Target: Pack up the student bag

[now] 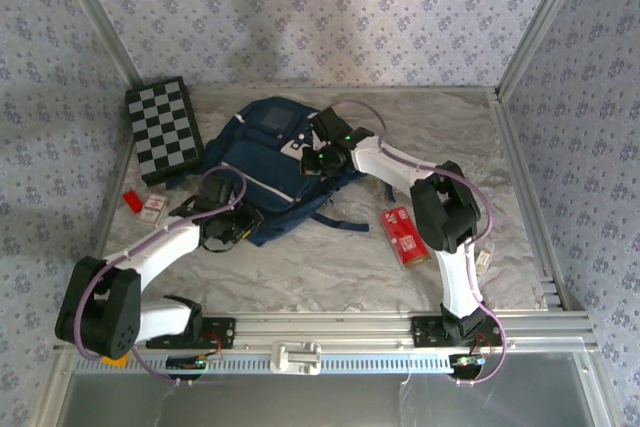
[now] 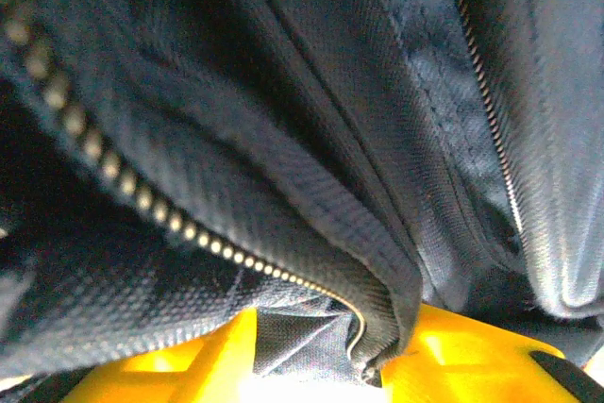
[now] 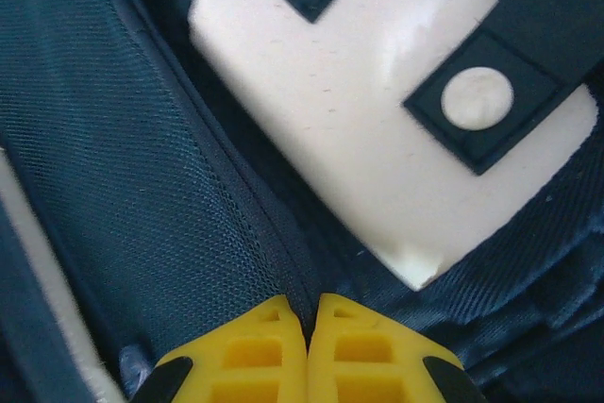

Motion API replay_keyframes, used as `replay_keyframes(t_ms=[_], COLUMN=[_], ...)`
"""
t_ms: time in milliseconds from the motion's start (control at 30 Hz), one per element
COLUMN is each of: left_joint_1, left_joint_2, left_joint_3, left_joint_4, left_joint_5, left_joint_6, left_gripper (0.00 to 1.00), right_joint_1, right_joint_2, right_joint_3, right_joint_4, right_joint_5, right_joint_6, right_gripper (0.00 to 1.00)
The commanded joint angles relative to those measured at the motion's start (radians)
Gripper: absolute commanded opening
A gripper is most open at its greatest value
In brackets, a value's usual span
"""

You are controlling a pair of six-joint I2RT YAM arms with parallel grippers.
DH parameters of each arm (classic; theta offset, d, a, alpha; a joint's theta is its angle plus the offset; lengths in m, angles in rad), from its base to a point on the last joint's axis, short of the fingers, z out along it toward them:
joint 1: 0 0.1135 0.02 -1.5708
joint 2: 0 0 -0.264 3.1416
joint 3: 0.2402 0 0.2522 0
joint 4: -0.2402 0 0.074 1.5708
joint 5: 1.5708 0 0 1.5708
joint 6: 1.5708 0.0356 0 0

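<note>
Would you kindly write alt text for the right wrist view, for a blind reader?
Close up, the right gripper has its yellow fingers shut together at a raised seam of the large navy blue fabric backpack. Above them lies a white patch with navy tabs and round white studs.

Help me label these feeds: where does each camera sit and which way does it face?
Top external: above and behind the arms, looking down on the table; both arms show.
Left wrist: mounted there, tight against a zipper fold of the student bag; left gripper at bottom.
Right wrist: mounted there, facing the bag's white patch; right gripper shut.
All three share the bag.
</note>
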Motion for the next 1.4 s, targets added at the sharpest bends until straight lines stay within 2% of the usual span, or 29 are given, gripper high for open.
replay_keyframes(t_ms=[0, 133, 333, 433, 567, 667, 767, 867, 1000, 1067, 1200, 1367], left_joint_1=[0.045, 0.072, 0.119, 0.123, 0.112, 0.049, -0.068, -0.201, -0.345, -0.363, -0.298, -0.197], left_joint_2=[0.049, 0.096, 0.144, 0.111, -0.033, -0.165, -0.247, -0.288, -0.258, -0.207, -0.089, -0.017], left_joint_3=[0.068, 0.146, 0.252, 0.272, 0.226, 0.176, 0.154, 0.124, 0.056, 0.032, 0.053, 0.107], left_joint_4=[0.022, 0.026, 0.014, -0.035, -0.1, -0.141, -0.177, -0.155, -0.019, 0.053, 0.126, 0.204], left_joint_5=[-0.069, -0.082, -0.093, -0.1, -0.108, -0.147, -0.221, -0.308, -0.357, -0.349, -0.297, -0.271], left_joint_6=[0.06, 0.103, 0.192, 0.254, 0.263, 0.221, 0.159, 0.072, -0.033, -0.051, -0.011, 0.118], left_gripper=[0.38, 0.37, 0.39, 0.54, 0.68, 0.75, 0.87, 0.94, 0.93, 0.93, 0.91, 0.86], right_joint_1=[-0.009, 0.001, 0.049, 0.062, 0.059, 0.053, 0.063, 0.067, 0.061, 0.059, 0.073, 0.075], right_joint_2=[-0.148, -0.196, -0.208, -0.205, -0.221, -0.259, -0.289, -0.32, -0.328, -0.332, -0.364, -0.405], right_joint_3=[-0.077, -0.131, -0.163, -0.163, -0.198, -0.27, -0.265, -0.285, -0.264, -0.267, -0.28, -0.316], right_joint_4=[0.072, 0.144, 0.265, 0.295, 0.276, 0.387, 0.39, 0.424, 0.4, 0.404, 0.33, 0.324], right_joint_5=[-0.035, -0.063, -0.015, 0.008, 0.071, 0.066, 0.086, 0.128, 0.167, 0.166, 0.247, 0.261], right_joint_6=[0.06, 0.115, 0.213, 0.257, 0.327, 0.408, 0.433, 0.47, 0.478, 0.477, 0.44, 0.446], right_gripper=[0.0, 0.0, 0.0, 0.0, 0.0, 0.0, 0.0, 0.0, 0.0, 0.0, 0.0, 0.0])
